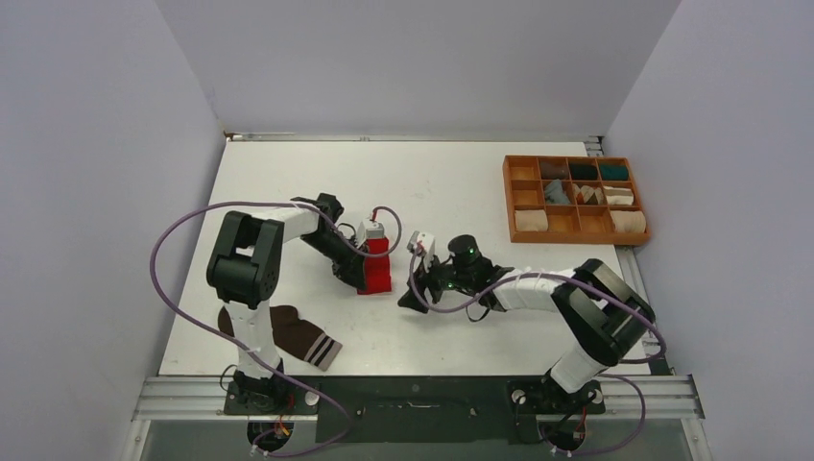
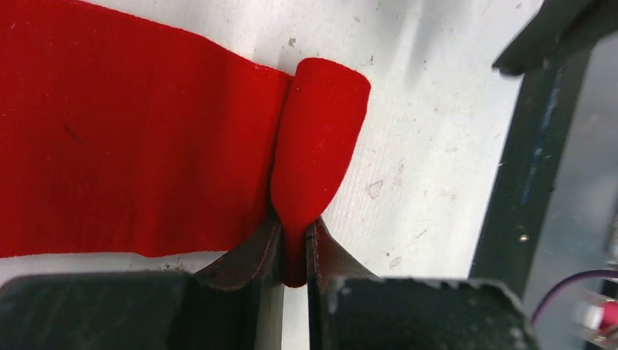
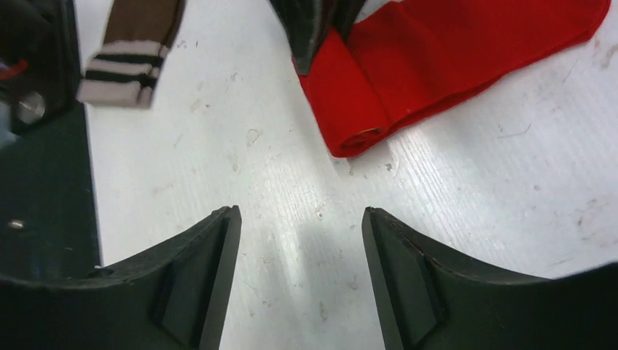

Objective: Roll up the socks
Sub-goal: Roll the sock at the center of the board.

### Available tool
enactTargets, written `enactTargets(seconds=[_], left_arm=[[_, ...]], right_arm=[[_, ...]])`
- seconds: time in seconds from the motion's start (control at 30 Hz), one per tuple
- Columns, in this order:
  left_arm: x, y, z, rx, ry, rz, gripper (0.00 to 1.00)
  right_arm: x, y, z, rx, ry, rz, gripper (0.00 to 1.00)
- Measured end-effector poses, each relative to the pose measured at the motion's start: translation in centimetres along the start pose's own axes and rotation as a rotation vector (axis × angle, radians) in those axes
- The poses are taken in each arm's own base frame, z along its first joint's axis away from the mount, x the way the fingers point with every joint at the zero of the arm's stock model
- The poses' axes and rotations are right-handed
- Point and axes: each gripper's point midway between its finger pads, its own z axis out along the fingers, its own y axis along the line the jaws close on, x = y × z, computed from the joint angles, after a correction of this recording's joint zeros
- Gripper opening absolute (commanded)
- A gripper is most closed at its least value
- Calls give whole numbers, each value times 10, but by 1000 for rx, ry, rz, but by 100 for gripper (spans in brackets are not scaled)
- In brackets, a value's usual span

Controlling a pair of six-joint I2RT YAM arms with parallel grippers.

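Note:
The red sock [image 1: 377, 267] lies mid-table, its near end folded over into a small roll. My left gripper [image 1: 363, 280] is shut on that folded end [image 2: 315, 146], pinching the fabric between its pads. The sock's flat body [image 2: 124, 138] lies to the left in that view. My right gripper [image 1: 411, 300] is open and empty, just right of the sock, low over bare table; the red sock [image 3: 408, 73] shows ahead of its fingers [image 3: 211, 270]. The dark brown sock with pale-striped cuff [image 1: 299, 337] lies at the front left, also in the right wrist view [image 3: 135, 44]. No loose grey sock is in view.
A wooden compartment tray [image 1: 576, 199] at the back right holds beige, cream, grey and teal rolled bundles. Purple cables loop round both arms. White walls close in the table on three sides.

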Motion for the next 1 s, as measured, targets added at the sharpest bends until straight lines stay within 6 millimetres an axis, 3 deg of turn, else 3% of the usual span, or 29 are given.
enactTargets(seconds=[0.2, 0.37, 0.43, 0.5, 0.6, 0.7, 0.8, 0.9, 1.0], left_arm=[[0, -2, 0, 91, -26, -131, 0], [3, -6, 1, 123, -21, -181, 0], [4, -8, 1, 129, -16, -190, 0], [5, -8, 1, 130, -15, -193, 0], [5, -8, 1, 131, -14, -194, 0], [6, -9, 1, 133, -11, -192, 17], [6, -8, 0, 133, -18, -181, 38], [5, -15, -6, 135, -45, -146, 48], [1, -13, -25, 79, -96, -56, 52]], right_arm=[[-2, 25, 19, 57, -6, -467, 75], [-25, 0, 55, 124, 24, -706, 71], [-26, -13, 67, 140, 54, -760, 60], [-20, -22, 75, 141, 94, -793, 40], [-14, -22, 81, 119, 130, -828, 20], [-9, -19, 82, 110, 153, -846, 10], [-7, -17, 82, 106, 164, -828, 7], [-5, -14, 80, 106, 189, -743, 6], [-2, -10, 77, 112, 226, -623, 5]])
